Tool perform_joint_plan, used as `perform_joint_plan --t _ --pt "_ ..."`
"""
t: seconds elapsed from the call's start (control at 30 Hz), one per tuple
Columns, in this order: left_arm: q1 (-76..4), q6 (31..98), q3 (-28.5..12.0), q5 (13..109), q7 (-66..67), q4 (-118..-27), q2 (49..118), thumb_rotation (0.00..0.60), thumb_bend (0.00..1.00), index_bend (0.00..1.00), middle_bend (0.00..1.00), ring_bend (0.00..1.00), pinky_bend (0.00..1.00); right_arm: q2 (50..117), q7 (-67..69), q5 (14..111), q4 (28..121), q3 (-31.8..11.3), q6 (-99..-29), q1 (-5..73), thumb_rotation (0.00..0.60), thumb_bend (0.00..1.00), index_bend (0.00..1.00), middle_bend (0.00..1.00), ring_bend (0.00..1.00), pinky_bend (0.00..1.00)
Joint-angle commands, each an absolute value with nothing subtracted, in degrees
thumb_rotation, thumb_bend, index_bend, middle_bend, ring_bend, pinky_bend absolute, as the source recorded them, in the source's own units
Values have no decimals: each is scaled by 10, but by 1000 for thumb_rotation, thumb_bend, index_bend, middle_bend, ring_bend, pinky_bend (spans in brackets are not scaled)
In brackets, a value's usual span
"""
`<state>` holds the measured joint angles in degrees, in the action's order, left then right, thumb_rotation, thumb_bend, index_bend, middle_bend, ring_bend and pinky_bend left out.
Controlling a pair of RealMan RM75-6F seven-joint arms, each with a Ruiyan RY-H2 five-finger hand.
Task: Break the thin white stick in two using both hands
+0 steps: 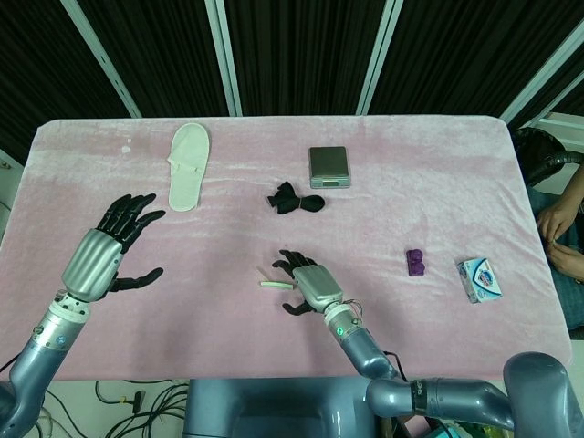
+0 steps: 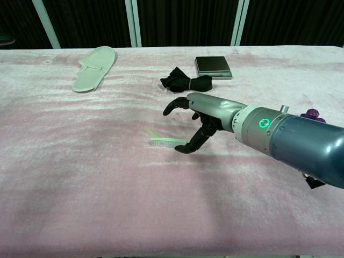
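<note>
Thin white stick (image 1: 276, 285) lies flat on the pink-covered bench (image 1: 456, 182), well back from the front edge, roughly centre. In the chest view a second pale sliver angles off its left end.

Right robot hand (image 1: 306, 283) sits low over the bench just right of the stick, fingers spread, holding nothing. Chest view shows the thumb tip (image 2: 180, 148) down at the stick's right end, touching or nearly so; cannot tell which. The other fingers (image 2: 171, 105) arch above and behind the stick, clear of it.

Left robot hand (image 1: 105, 251) hovers well apart to the left, fingers fanned open, empty. Seen in the head view, with only a fingertip showing at the chest view's left edge.

Elsewhere on the bench: white slipper (image 1: 188, 166) at far left; black cloth bundle (image 1: 294, 199) behind the stick; small grey scale (image 1: 328, 166) beyond that; purple object (image 1: 416, 263) and a blue-and-white packet (image 1: 480, 278) at the right.
</note>
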<state>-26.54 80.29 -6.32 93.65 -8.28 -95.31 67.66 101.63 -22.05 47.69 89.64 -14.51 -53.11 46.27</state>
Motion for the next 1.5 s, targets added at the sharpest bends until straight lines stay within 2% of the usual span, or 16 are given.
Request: perform_joint_plan --t 0.03,0.2,0.47,0.83,1.13,1.5 --pt "-265 801 -63 935 -87 -947 677 600 202 147 26 0 0 1034 -224 475 875 -142 -536 469 600 298 253 0 0 128" --pt "-263 801 -62 931 -95 -934 678 600 203 147 26 0 0 1066 -216 466 833 -139 -533 473 600 297 314 0 0 128" --pt "-258 810 -65 931 -102 -926 676 600 202 147 26 0 0 1094 -212 465 794 -146 -544 475 600 293 345 0 0 128" --pt "-255 814 -63 935 -101 -926 675 600 202 147 26 0 0 1130 -207 461 749 -156 -557 473 600 297 482 0 0 128" --pt "-256 810 -63 934 -94 -926 677 600 203 147 26 0 0 1144 -205 467 715 -157 -553 469 600 310 514 0 0 128" --pt "-257 812 -62 942 -80 -934 677 600 203 147 26 0 0 1153 -202 490 697 -153 -549 464 600 396 599 0 0 128"
